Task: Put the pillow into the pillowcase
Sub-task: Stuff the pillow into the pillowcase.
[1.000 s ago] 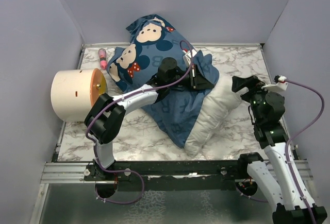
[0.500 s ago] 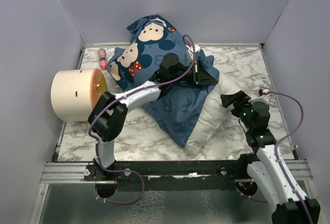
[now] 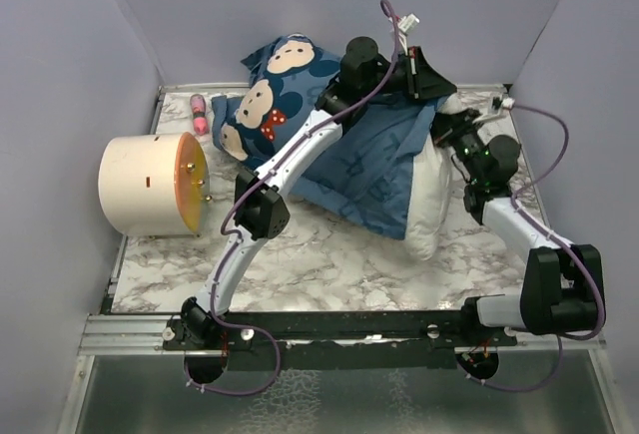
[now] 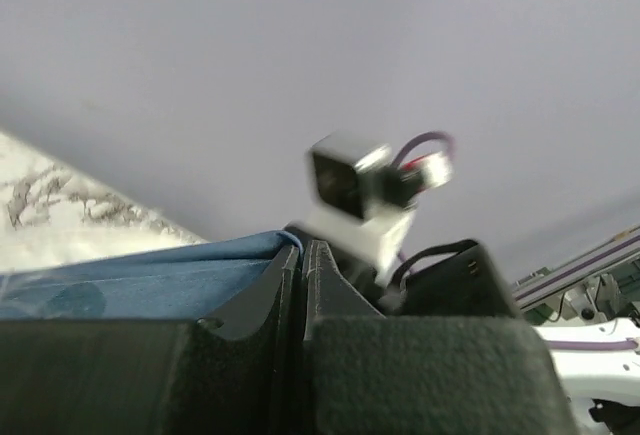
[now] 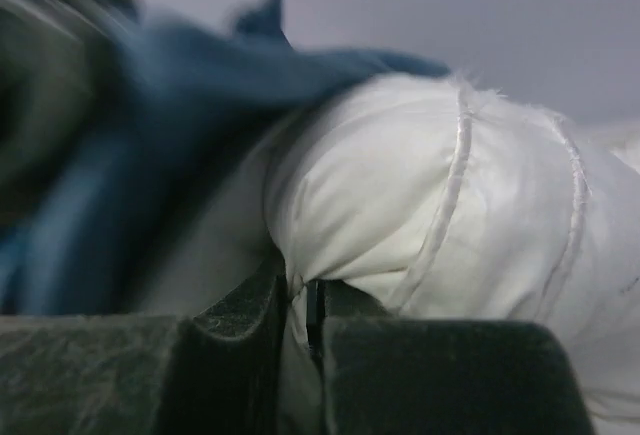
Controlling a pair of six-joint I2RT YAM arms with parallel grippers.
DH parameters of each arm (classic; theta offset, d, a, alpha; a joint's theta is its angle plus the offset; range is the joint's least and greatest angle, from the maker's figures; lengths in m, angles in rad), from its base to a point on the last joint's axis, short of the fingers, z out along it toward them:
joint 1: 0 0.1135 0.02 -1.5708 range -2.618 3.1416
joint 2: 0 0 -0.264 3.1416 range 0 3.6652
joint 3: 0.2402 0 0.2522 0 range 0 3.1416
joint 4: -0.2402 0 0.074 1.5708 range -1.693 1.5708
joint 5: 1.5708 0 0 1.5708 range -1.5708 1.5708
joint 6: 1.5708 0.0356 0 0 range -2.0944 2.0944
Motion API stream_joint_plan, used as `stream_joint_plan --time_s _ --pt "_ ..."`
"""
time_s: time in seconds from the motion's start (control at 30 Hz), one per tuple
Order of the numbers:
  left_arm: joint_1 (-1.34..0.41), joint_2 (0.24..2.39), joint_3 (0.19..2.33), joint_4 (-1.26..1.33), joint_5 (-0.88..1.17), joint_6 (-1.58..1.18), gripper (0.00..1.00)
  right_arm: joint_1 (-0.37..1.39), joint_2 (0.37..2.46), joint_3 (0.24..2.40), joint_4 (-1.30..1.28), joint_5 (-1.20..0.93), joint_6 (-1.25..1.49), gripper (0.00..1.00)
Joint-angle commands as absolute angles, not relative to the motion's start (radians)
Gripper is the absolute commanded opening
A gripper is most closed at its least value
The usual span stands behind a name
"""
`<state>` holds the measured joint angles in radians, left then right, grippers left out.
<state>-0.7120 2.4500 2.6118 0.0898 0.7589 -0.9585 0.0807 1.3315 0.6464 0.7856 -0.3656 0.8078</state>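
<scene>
The blue pillowcase (image 3: 364, 160), printed with mouse faces, lies across the back of the table, covering most of the white pillow (image 3: 431, 200). The pillow's near end sticks out at the right. My left gripper (image 3: 421, 73) is raised at the back, shut on the pillowcase's edge (image 4: 150, 277); in the left wrist view its jaws (image 4: 300, 251) pinch blue cloth. My right gripper (image 3: 451, 131) sits just below it at the pillow's far end. In the right wrist view it (image 5: 298, 291) is shut on a fold of the pillow (image 5: 450, 195), with the pillowcase (image 5: 170, 85) blurred behind.
A cream cylinder with an orange face (image 3: 150, 183) lies on the marble table (image 3: 329, 264) at the left. A small pink item (image 3: 200, 113) rests near the back left corner. Grey walls close in on three sides, and both grippers are near the back wall.
My left gripper has lifted the pillowcase edge up and toward the back right. My right gripper has moved forward to the pillow's far end and shut on it.
</scene>
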Motion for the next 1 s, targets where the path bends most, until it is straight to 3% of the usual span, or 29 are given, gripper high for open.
stream_joint_plan --time_s 0.0,0.1,0.23,0.4,0.5,0.6,0.8,0.97 --pt "-0.799 2.37 2.748 0.178 0.827 -0.99 0.0 0.109 1.309 0.865 1.093 -0.567 0.624 0.01" --pt "-0.823 2.247 2.507 0.126 0.875 -0.88 0.0 0.114 1.285 0.76 1.184 -0.626 0.516 0.01" --pt "-0.842 1.973 1.81 0.4 0.791 -0.851 0.01 0.117 1.302 0.472 1.324 -0.673 0.4 0.01" --pt "-0.846 1.809 1.24 0.563 0.741 -0.884 0.12 0.177 1.32 0.155 1.521 -0.738 0.351 0.02" --pt "-0.85 1.695 1.032 0.59 0.683 -0.883 0.26 0.245 1.244 0.069 1.459 -0.761 0.288 0.01" --pt "-0.85 1.536 0.946 0.428 0.578 -0.78 0.49 0.294 1.092 0.04 1.266 -0.733 0.225 0.01" --pt "-0.842 1.222 0.972 0.023 0.376 -0.576 0.84 0.325 0.882 0.066 1.01 -0.691 0.166 0.01" --pt "-0.776 1.107 1.143 -0.384 0.247 -0.459 0.88 0.33 0.893 0.057 1.014 -0.715 0.181 0.01"
